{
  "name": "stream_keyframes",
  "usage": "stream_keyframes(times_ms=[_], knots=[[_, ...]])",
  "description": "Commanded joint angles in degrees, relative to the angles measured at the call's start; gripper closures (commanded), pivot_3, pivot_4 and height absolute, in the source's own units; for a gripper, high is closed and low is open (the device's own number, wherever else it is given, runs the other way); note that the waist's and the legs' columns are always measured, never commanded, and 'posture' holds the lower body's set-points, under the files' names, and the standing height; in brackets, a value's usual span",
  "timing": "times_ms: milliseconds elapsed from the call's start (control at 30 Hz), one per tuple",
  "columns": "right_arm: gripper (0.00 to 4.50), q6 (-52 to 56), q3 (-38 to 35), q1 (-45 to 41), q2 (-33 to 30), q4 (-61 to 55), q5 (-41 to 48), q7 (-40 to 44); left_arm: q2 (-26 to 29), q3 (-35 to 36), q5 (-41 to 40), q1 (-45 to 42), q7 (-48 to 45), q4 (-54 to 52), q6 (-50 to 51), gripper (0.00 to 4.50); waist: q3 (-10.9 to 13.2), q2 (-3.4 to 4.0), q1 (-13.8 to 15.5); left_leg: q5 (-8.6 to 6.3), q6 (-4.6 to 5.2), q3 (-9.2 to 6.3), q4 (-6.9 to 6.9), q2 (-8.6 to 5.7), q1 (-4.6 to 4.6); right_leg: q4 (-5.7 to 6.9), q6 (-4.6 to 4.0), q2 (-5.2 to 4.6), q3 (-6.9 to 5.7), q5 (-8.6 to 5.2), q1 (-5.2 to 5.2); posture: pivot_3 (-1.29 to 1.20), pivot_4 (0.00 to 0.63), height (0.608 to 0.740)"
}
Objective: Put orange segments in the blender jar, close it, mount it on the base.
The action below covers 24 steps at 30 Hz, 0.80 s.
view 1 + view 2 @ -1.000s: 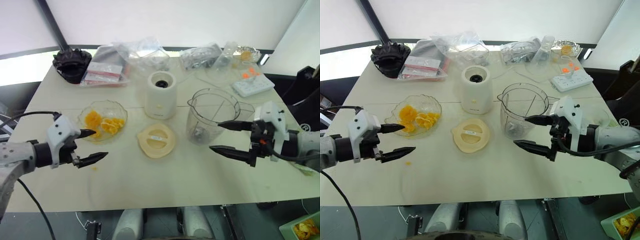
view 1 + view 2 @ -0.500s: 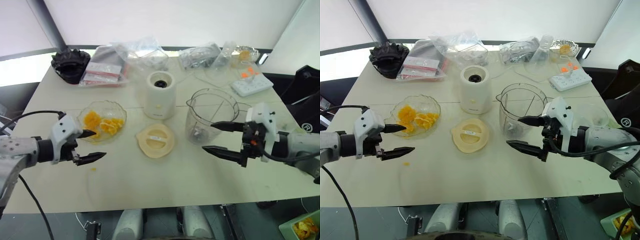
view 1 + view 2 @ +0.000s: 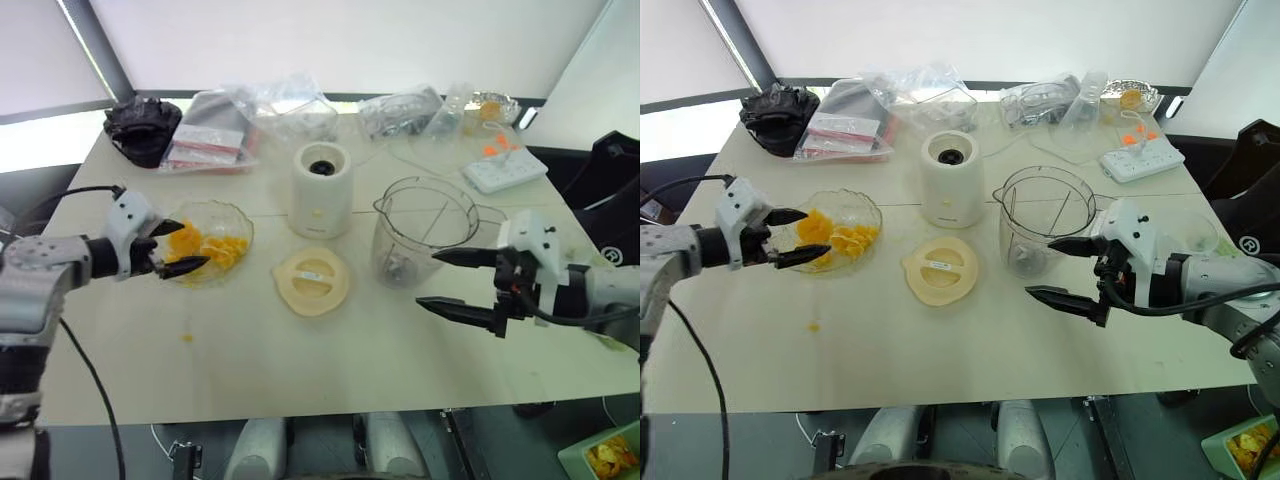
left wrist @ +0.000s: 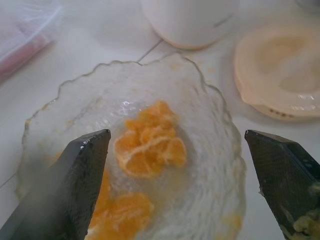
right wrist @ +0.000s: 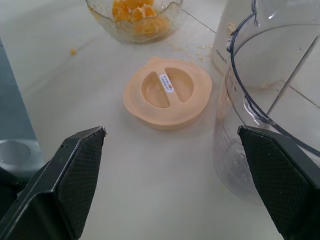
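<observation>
Since a second ago the left claw [image 3: 178, 247] has travelled forward from the bare near part of the surface [image 3: 330, 370] to the rim of the glass bowl [image 3: 238, 222], while the right claw [image 3: 447, 281] has hardly shifted and hangs near the blender jar [image 3: 425, 232]. Both claws are spread wide and hold nothing. In the left wrist view the two fingers [image 4: 80, 175] straddle the orange segments [image 4: 150, 145] heaped in the bowl, not yet touching them. The likely trouble from here is the grab itself: the pieces look wet and lie clumped, so a closing claw could crush one, pick up several at once, or let one slip on the way over; one small orange scrap [image 3: 186, 338] already lies on the surface nearer than the bowl. A finger pressing on the scalloped rim could also tip or push the light bowl. Between the bowl and the jar the flat cream lid [image 3: 312, 279] lies in the carrying path, and the jar stands open and empty of fruit, just beside the cream base [image 3: 321, 189]. Farther back are plastic bags [image 3: 215, 130], a black item [image 3: 144, 125], a white power strip with red-orange bits by it, then a pale wall [image 3: 350, 40].
</observation>
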Motion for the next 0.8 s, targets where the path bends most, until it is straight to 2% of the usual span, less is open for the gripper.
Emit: stream_keyframes(times_ms=[33, 200, 367, 567, 800], knots=[[0.06, -0.4, -1.1, -1.5, -0.7, -1.2, -0.3, -0.3, -3.9, -3.9, 4.8, -5.7, 2.0, 12.3, -3.4, 0.0, 0.0, -0.02, -0.1, 0.0, 0.0, -0.01, 0.06, -0.01, -0.01, 0.04, 0.02, 0.01, -0.01, 0.01, 0.0, 0.0, 0.15, 0.74], [0.06, 0.5, -0.2, -2.4, 1.0, -2.6, 0.8, -2.2, -7.8, -6.9, 9.5, -12.5, 1.1, 29.4, -8.7, 0.0, 0.0, -0.1, -0.6, 0.0, 0.0, 0.0, 0.1, -0.01, -0.03, 0.09, 0.12, 0.0, 0.01, 0.07, -0.03, 0.0, 0.15, 0.74], [0.06, 0.5, 1.0, -2.2, 2.6, -3.6, 0.8, -4.0, -9.6, -8.1, 12.5, -16.6, 1.2, 38.7, -12.5, 0.0, 0.0, -0.11, -0.4, 0.0, 0.0, -0.03, 0.12, -0.02, -0.06, 0.2, 0.19, -0.01, 0.0, 0.1, -0.09, 0.0, 0.15, 0.74], [0.06, 0.6, 1.7, -2.7, 3.4, -4.2, 0.8, -5.3, -11.2, -7.5, 14.1, -18.7, 1.6, 44.2, -14.4, 0.0, 0.0, -0.11, -0.3, 0.0, 0.01, -0.05, 0.28, -0.02, -0.09, 0.3, 0.19, -0.02, 0.0, 0.1, -0.09, 0.0, 0.15, 0.74], [0.06, 0.4, 2.6, -3.2, 3.7, -4.3, 0.6, -6.0, -11.3, -7.4, 15.2, -17.7, 1.0, 44.0, -14.3, 0.0, 0.0, -0.11, -0.5, -0.01, 0.01, -0.07, 0.29, -0.02, -0.09, 0.33, 0.19, -0.02, 0.0, 0.1, -0.09, 0.0, 0.15, 0.74]])
